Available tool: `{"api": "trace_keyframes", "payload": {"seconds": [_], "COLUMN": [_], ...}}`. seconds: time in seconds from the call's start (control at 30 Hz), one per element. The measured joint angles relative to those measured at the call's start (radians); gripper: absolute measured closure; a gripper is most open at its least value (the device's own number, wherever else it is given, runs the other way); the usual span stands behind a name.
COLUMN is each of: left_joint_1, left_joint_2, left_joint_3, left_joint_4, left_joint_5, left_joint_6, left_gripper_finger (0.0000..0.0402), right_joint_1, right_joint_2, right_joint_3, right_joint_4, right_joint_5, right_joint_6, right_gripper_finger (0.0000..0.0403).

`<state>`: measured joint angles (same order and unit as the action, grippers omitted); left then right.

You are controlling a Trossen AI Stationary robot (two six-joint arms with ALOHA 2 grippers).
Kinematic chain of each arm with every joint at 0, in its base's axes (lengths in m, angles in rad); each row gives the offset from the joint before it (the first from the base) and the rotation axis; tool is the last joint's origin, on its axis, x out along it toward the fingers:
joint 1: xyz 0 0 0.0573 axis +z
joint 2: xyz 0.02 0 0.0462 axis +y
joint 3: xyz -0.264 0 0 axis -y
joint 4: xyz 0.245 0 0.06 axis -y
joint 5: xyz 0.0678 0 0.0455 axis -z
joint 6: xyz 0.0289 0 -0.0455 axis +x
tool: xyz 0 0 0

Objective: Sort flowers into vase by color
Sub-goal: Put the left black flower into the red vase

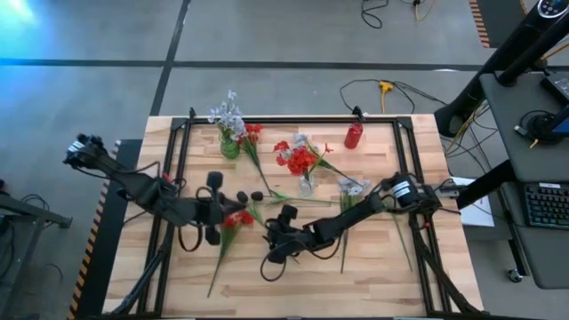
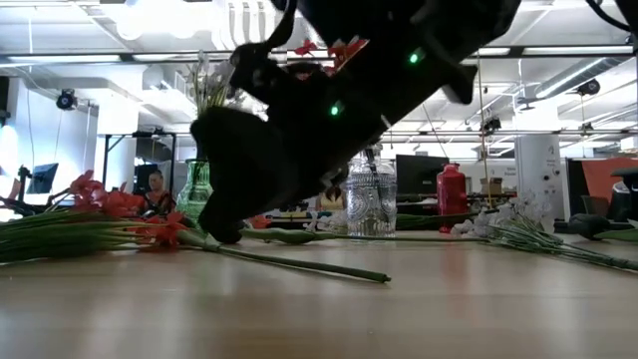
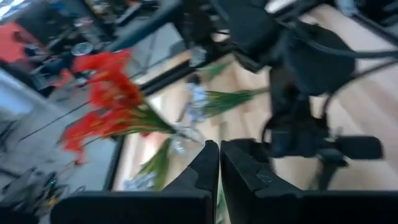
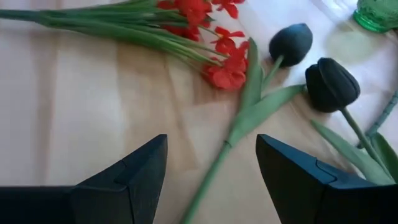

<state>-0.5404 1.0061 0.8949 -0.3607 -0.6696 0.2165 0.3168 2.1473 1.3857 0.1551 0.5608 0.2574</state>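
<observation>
Flowers lie across the wooden table. A red spray [image 1: 233, 220] [image 4: 205, 31] lies at the middle left, with two dark blackish tulips [image 4: 291, 43] [image 4: 331, 84] beside it. My right gripper [image 1: 267, 238] [image 4: 211, 140] is open and low over the table. Its fingers stand on either side of one tulip's green stem [image 4: 214, 168] without touching it. My left gripper [image 1: 222, 212] [image 3: 219, 155] is shut, raised above the red spray, with nothing seen between its fingers. A green vase [image 1: 229, 147] holds pale white-lavender flowers. A clear vase [image 1: 306, 184] holds red ones.
A red bottle [image 1: 354, 135] stands at the far right of the table. A pale flower [image 1: 351, 187] lies under my right arm, its stem running toward the near edge. A black frame [image 1: 293, 120] borders the table. The near part of the table is bare wood [image 1: 356, 293].
</observation>
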Motion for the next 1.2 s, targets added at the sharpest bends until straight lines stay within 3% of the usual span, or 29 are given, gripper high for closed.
{"api": "trace_keyframes", "payload": {"seconds": [0.27,0.43,0.8,1.0,1.2], "left_joint_1": [0.0,0.0,0.0,0.001,0.0], "left_joint_2": [-0.087,-0.113,-0.119,-0.118,-0.118], "left_joint_3": [-0.06,-0.071,-0.072,-0.072,-0.072], "left_joint_4": [-0.001,-0.002,-0.004,-0.003,-0.002], "left_joint_5": [-0.056,-0.057,-0.069,-0.092,-0.092], "left_joint_6": [-0.024,-0.024,-0.019,-0.019,-0.019], "left_gripper_finger": [0.0402,0.0402,0.0402,0.0402,0.0402], "right_joint_1": [-0.047,-0.066,-0.069,-0.069,-0.072], "right_joint_2": [0.017,0.017,0.061,0.075,0.078], "right_joint_3": [0.0,0.0,0.0,-0.001,0.001], "right_joint_4": [0.027,0.092,0.116,0.115,0.084], "right_joint_5": [-0.023,-0.112,-0.115,-0.117,-0.117], "right_joint_6": [0.002,0.014,0.033,0.06,0.093], "right_gripper_finger": [0.0165,0.0165,0.017,0.0201,0.0271]}}
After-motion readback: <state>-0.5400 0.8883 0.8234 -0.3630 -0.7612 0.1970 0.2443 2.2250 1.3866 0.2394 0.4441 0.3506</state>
